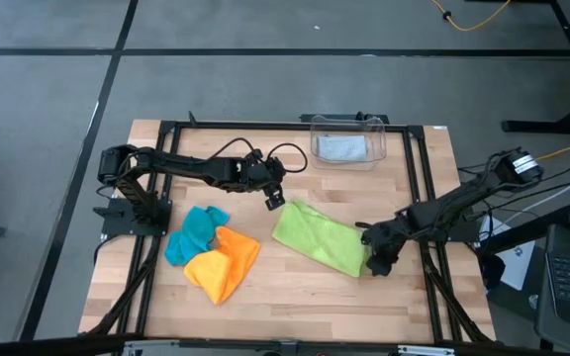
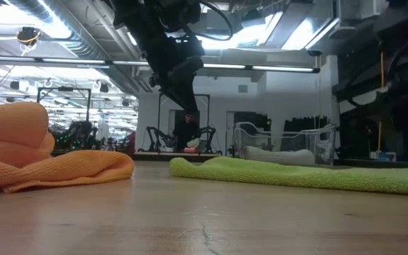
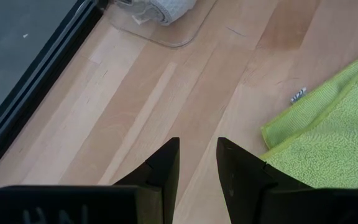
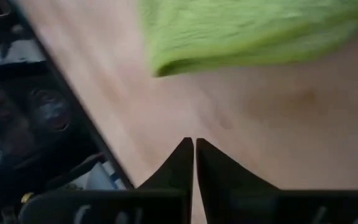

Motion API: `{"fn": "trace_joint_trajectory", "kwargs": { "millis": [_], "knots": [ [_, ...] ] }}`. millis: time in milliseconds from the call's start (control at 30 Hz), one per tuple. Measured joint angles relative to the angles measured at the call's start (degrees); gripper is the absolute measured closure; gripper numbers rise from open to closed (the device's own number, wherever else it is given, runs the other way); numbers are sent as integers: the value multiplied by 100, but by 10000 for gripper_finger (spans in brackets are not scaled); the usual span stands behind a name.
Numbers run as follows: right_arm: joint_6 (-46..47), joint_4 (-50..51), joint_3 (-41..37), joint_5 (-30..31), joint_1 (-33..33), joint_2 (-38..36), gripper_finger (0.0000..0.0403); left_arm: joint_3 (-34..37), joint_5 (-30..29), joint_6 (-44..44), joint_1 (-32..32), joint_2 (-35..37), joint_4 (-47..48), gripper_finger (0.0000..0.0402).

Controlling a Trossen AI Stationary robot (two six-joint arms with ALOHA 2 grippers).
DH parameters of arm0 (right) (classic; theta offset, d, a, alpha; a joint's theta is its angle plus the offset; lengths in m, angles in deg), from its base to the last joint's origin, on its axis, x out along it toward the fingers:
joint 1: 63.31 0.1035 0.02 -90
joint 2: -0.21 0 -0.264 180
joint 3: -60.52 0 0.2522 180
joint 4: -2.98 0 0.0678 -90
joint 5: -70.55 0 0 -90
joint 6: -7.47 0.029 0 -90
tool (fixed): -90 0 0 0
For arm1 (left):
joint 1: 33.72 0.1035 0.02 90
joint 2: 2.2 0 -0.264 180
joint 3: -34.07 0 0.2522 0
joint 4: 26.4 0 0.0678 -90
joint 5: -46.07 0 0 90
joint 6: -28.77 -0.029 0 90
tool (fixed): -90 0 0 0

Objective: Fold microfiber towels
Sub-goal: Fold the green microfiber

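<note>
Orange towel (image 2: 44, 159) bunched nearest low camera, teal towel (image 1: 194, 233) beside it. Lime towel (image 1: 317, 237) folded in half mid-table. Left gripper (image 1: 274, 194) held slightly apart at its 10 o'clock corner; right gripper (image 1: 377, 259) pinched closed, empty, at 4 o'clock edge. Grey towel (image 1: 341, 147) kept in bin (image 1: 379, 137).

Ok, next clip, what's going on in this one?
A two-arm robot is working on microfiber towels on a wooden table. The lime green towel lies folded in half in the middle, and neither gripper holds it. The left gripper hovers by its far corner, fingers slightly apart; the right gripper sits at its near right edge, fingers shut on nothing. The orange towel and the teal towel lie bunched together to the left. A light grey towel sits in the clear bin at the far edge.
</note>
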Motion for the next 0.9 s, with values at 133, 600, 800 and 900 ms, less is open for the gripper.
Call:
{"fn": "trace_joint_trajectory", "kwargs": {
  "millis": [133, 600, 800, 900],
  "knots": [
    [-836, -26, 211, 163, -4, -219, 387, 0, 0, 0, 0, 0, 0, 302],
    [-5060, -116, 1352, 2963, -932, 240, 389, 0, 0, 0, 2, 0, -65, 302],
    [-5240, 29, 1878, 2965, -1496, 1576, 389, 0, 0, 2, 0, 1, -137, 302],
    [-5231, 77, 2181, 2961, -1717, 2213, 389, 0, 2, 0, 0, 1, -136, 302]
  ]
}}
